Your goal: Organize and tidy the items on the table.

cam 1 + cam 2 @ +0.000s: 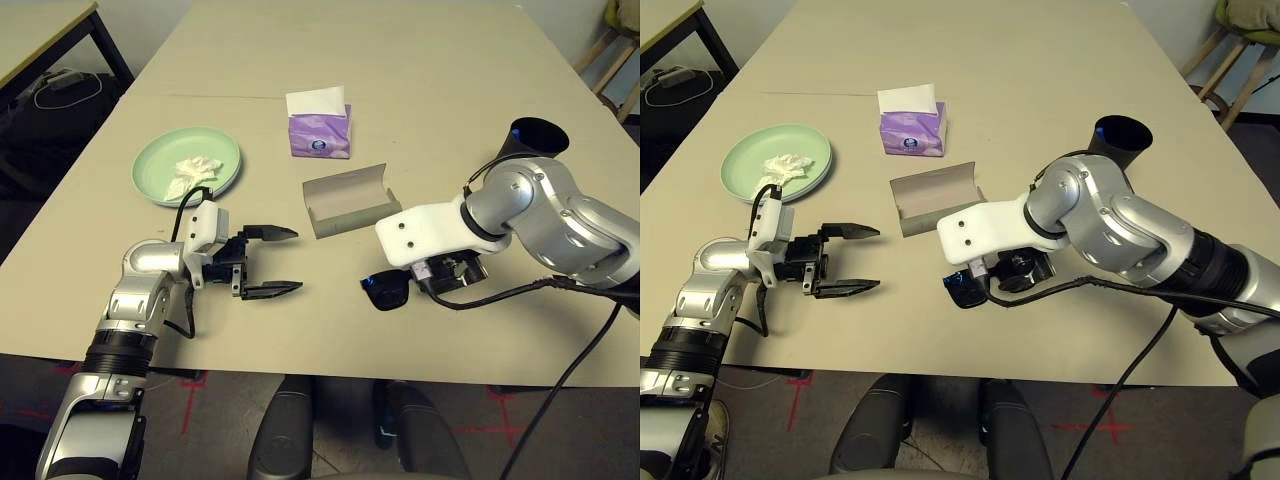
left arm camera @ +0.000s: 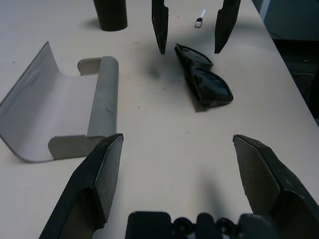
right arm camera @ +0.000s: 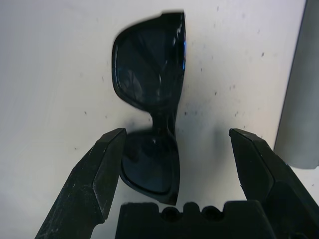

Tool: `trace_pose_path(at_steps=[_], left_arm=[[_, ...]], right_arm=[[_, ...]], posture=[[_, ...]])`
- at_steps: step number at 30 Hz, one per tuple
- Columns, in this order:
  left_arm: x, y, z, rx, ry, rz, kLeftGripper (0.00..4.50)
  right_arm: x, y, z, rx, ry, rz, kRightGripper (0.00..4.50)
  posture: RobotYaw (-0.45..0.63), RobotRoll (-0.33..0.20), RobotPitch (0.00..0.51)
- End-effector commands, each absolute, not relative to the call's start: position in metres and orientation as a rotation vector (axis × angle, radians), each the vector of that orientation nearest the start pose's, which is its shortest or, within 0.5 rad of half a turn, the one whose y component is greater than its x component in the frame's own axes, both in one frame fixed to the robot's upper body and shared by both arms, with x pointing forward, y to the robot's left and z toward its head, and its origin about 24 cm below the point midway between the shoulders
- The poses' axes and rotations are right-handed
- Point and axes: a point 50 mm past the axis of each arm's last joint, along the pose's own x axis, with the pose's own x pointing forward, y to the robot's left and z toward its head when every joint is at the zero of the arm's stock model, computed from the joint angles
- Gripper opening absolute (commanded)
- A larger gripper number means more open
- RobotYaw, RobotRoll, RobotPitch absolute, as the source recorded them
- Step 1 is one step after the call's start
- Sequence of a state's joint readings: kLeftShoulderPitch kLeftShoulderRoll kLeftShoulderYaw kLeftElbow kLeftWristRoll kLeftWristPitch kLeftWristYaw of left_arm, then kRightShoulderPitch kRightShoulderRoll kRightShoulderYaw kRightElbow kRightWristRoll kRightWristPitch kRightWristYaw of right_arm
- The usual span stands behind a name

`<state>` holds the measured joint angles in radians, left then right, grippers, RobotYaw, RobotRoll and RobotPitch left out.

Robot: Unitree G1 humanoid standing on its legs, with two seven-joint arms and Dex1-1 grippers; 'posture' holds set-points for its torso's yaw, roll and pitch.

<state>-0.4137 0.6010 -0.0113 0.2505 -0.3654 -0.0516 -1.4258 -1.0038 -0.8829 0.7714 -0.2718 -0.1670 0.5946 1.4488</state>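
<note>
Right gripper (image 3: 174,149) is directly over the black sunglasses (image 3: 149,94) on the surface, fingers wide open and empty, straddling one lens; the frame's long axis runs away along the fingers, so they'd close across its narrow width. Left gripper (image 1: 270,262) is also wide open and empty, well apart, so the right arm is the nearer one. Open grey glasses case (image 1: 348,198) lies just beyond the sunglasses.
</note>
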Motion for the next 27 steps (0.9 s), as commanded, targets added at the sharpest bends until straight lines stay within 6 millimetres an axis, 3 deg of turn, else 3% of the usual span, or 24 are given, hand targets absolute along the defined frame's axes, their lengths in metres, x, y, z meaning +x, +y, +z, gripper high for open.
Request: trace_pose_path(at_steps=[1, 27], left_arm=[[0.28, 0.204, 0.124, 0.341, -0.013, -1.39, 4.46], [0.28, 0.205, 0.125, 0.345, -0.011, -1.385, 4.46]], right_arm=[[0.282, -0.117, 0.204, -1.471, 0.559, 1.392, 4.5], [0.291, -0.106, 0.196, -1.463, 0.563, 1.429, 4.5]], posture=[[0.3, 0.0, 0.199], [0.3, 0.0, 0.193]])
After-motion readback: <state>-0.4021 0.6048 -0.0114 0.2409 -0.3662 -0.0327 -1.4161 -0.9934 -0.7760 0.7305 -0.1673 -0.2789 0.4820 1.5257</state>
